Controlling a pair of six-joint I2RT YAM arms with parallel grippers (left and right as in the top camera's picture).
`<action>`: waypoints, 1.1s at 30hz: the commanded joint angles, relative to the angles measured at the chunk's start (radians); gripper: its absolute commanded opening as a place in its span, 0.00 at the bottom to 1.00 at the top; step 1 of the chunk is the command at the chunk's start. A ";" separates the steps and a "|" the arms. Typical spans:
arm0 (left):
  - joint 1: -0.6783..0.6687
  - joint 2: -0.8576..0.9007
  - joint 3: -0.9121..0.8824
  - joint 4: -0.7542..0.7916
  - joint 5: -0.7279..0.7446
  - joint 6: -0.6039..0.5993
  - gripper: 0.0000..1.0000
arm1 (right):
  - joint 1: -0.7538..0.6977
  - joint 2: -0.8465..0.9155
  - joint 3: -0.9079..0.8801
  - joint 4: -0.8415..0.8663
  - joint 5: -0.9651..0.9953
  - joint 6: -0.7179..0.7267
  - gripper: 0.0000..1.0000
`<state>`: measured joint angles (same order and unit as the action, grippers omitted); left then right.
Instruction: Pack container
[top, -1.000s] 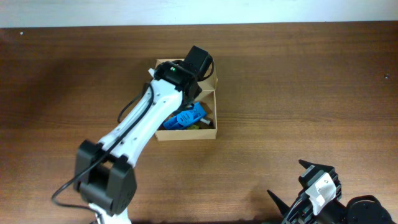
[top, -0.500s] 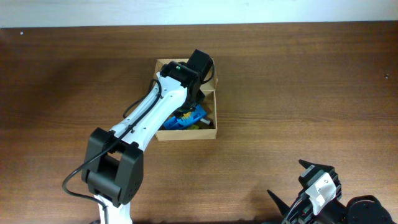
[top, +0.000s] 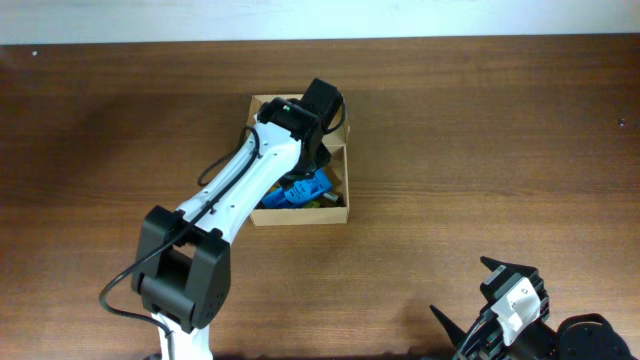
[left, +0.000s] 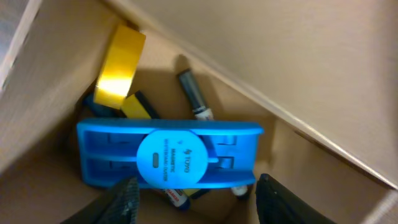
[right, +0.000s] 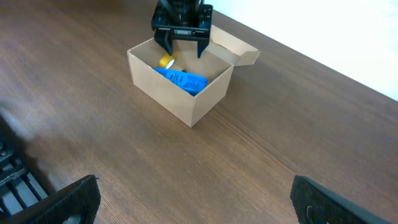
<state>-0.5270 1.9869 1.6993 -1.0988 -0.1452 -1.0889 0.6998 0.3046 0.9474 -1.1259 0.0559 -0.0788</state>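
The container, a tan cardboard box (top: 338, 212) with its flap lid open, stands at the table's middle back; it also shows in the right wrist view (right: 186, 99). Inside lie a blue plastic case (left: 168, 155), a yellow tape roll (left: 118, 65), a dark marker (left: 194, 94) and other pens beneath the case. My left gripper (left: 196, 202) is open and empty, hanging in the box mouth just above the blue case (top: 302, 188). My right gripper (right: 196, 199) is open and empty over bare table near the front right (top: 495, 300).
The brown wooden table (top: 480, 150) spreads around the box. The box's open flap (right: 239, 50) stands out on its far side. A pale wall edge runs along the back.
The left arm shifted slightly right and lowered its gripper further into the box a second ago; its gripper is still moving and opening. The right arm is still.
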 joint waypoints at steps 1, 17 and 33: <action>0.006 -0.109 0.071 0.001 0.011 0.139 0.62 | 0.000 0.000 -0.001 0.002 0.008 0.009 0.99; 0.005 -0.378 0.112 -0.059 0.048 0.306 0.99 | 0.000 0.000 -0.001 0.002 0.008 0.009 0.99; 0.006 -0.381 0.112 -0.218 0.061 0.306 0.99 | 0.000 0.061 0.001 0.241 -0.047 0.023 0.99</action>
<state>-0.5270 1.6035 1.8137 -1.3003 -0.1024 -0.8032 0.6998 0.3138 0.9470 -0.9321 0.0166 -0.0780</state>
